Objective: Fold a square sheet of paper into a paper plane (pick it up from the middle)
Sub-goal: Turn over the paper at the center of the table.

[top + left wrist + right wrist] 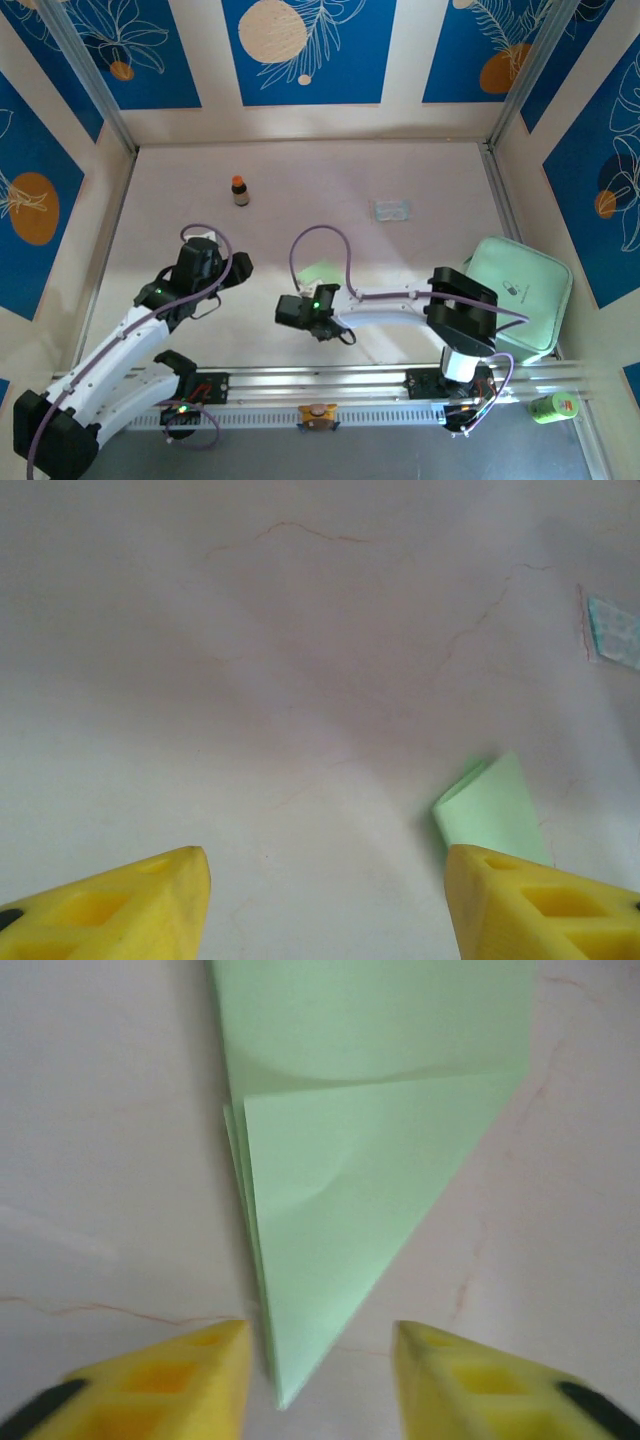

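1. The green paper point(370, 1160) lies flat on the worktop point(300, 180), already folded to a point. In the right wrist view it runs from the top of the frame down to a sharp tip at lower centre, so its long axis points straight back at the right jaws.
2. The right jaws stand moderately apart and hold nothing. The tip of the paper rests on the worktop in the gap between the two yellow fingers point(150, 1390), closer to the left one and touching neither as far as I can see.
3. The left jaws are wide and empty. In the left wrist view the paper shows at lower right, just above the right-hand finger point(540, 900) and off to one side of the gap.
4. From above, the paper sits near the middle of the frame, just up-frame of the right arm point(400, 300) and well right of the left arm point(120, 340). The right one is clearly nearer.
5. The stacked layered edge runs down the paper's left side in the right wrist view. I judge that any pinch from here must catch all the layers or the fold will spring open.
6. The brown bottle point(240, 190), clear packet point(390, 210) and mint tray point(515, 290) are well apart from it. The right arm's purple cable point(320, 232) loops just up-frame of the paper and could brush it.
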You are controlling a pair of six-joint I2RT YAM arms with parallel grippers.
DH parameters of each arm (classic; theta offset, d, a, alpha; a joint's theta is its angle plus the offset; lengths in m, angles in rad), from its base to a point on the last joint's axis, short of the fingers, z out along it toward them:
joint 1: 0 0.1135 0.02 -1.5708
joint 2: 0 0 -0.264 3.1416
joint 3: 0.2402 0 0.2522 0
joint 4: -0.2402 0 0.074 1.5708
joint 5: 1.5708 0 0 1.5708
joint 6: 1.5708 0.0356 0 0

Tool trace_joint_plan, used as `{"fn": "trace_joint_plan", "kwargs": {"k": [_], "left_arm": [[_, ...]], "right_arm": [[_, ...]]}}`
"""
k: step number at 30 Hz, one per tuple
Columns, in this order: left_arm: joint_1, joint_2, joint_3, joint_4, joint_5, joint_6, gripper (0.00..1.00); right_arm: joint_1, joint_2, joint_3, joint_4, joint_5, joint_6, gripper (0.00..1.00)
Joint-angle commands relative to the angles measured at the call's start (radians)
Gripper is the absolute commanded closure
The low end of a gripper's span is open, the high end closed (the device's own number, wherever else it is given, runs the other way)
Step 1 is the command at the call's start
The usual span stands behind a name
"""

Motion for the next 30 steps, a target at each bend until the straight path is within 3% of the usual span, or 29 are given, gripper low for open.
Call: {"fn": "trace_joint_plan", "kwargs": {"k": [1,5,9,16,24,30], "left_arm": [[0.007,0.037,-0.021,0.046,0.057,-0.026,0.41],[0.007,0.108,-0.021,0.125,0.15,-0.033,0.49],[0.007,0.181,-0.011,0.172,0.216,-0.039,0.58],[0.007,0.261,-0.007,0.221,0.298,-0.061,0.67],[0.006,0.285,-0.012,0.268,0.351,-0.077,0.69],[0.006,0.276,-0.015,0.266,0.354,-0.074,0.69]], "right_arm": [[-0.043,-0.12,-0.066,0.122,-0.093,0.031,0.53],[-0.156,-0.27,-0.218,0.329,-0.291,0.039,0.53],[-0.329,-0.366,-0.399,0.613,-0.584,0.091,0.65],[-0.412,-0.347,-0.454,0.727,-0.756,0.084,0.86],[-0.42,-0.2,-0.421,0.741,-0.768,0.136,0.89],[-0.419,-0.17,-0.453,0.771,-0.701,0.311,0.9]]}}
